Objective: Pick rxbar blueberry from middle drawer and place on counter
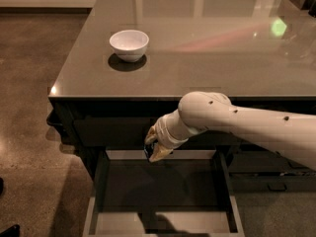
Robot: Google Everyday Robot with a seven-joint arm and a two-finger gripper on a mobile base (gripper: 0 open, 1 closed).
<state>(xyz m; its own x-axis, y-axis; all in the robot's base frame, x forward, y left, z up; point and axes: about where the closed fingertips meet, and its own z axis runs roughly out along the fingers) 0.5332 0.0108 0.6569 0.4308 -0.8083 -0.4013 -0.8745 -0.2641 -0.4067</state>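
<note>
A white bowl (129, 44) sits on the counter (207, 58). Below its edge, over the middle drawer (163, 223), my gripper (154, 149) has its jaws pinching the rxbar blueberry (147, 151).

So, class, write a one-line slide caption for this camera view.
Robot claw over the back of the open drawer, below the front edge of the counter, which carries a white bowl.

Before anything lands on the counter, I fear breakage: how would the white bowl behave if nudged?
The white bowl looks ceramic, probably fragile; on the glossy counter it likely slides, not tips. The tool hangs over the middle drawer.
</note>
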